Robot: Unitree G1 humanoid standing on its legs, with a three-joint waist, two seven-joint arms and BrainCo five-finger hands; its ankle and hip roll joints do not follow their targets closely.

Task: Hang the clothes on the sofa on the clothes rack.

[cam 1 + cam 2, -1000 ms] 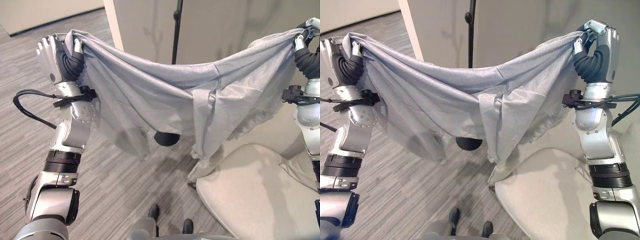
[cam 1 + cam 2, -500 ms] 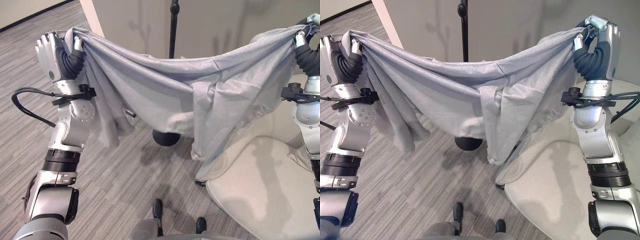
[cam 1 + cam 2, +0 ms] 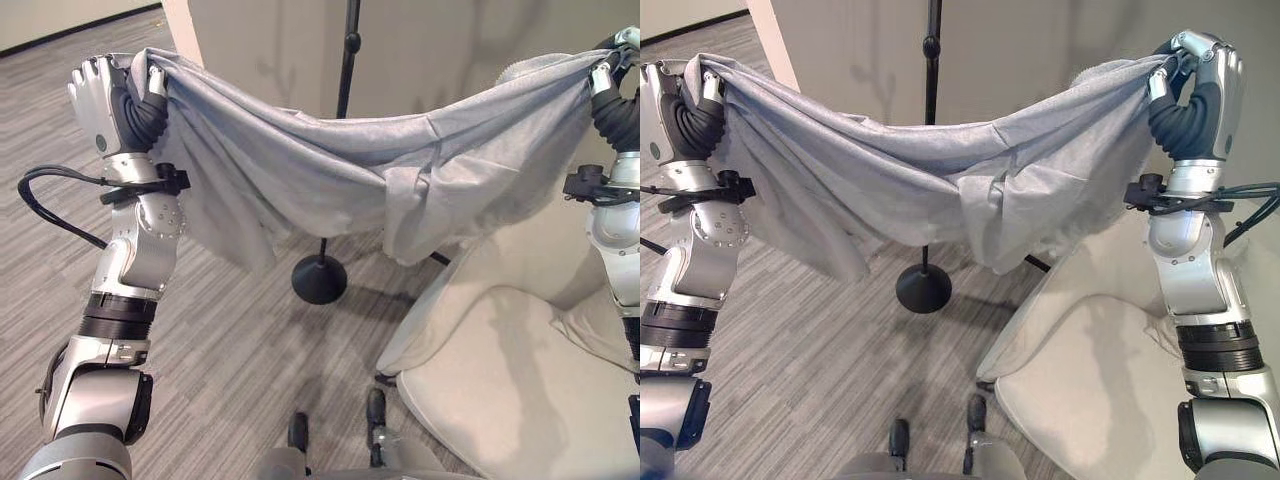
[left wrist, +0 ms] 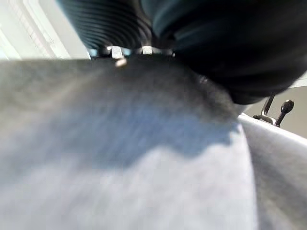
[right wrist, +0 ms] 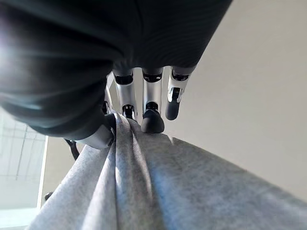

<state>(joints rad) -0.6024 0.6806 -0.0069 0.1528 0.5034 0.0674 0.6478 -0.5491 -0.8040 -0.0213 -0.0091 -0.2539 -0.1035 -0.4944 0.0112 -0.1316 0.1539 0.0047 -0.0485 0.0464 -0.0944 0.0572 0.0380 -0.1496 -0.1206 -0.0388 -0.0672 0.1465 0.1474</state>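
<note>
- A grey garment (image 3: 330, 175) hangs spread in the air between the robot's two raised hands, sagging in a shallow curve at its middle, with loose folds and a sleeve-like flap drooping below the centre.
- The garment is clear of the sofa; its lowest folds hang above the floor and the sofa's front edge without touching either.
- The left hand (image 3: 105, 95) is raised at the garment's left end, fingers curled over the bunched upper edge of the cloth, so it has the cloth in its grasp; in the left wrist view the grey cloth lies right under the hand's dark ribbed cover.
- The right hand (image 3: 1200, 85) is raised at the garment's right end; in the right wrist view its fingers (image 5: 149, 103) and thumb pinch a gathered ridge of the cloth.
- The clothes rack (image 3: 931, 120) stands just behind the stretched garment: a thin black pole rising above the cloth's sagging edge, and its round black base (image 3: 319, 279) sitting on the floor below the cloth.
- A beige sofa (image 3: 520, 380) sits below the right hand, its cushion near the garment's hanging right part.
- The floor (image 3: 220, 370) is grey striped carpet; a pale wall (image 3: 1040, 50) rises behind the rack.
</note>
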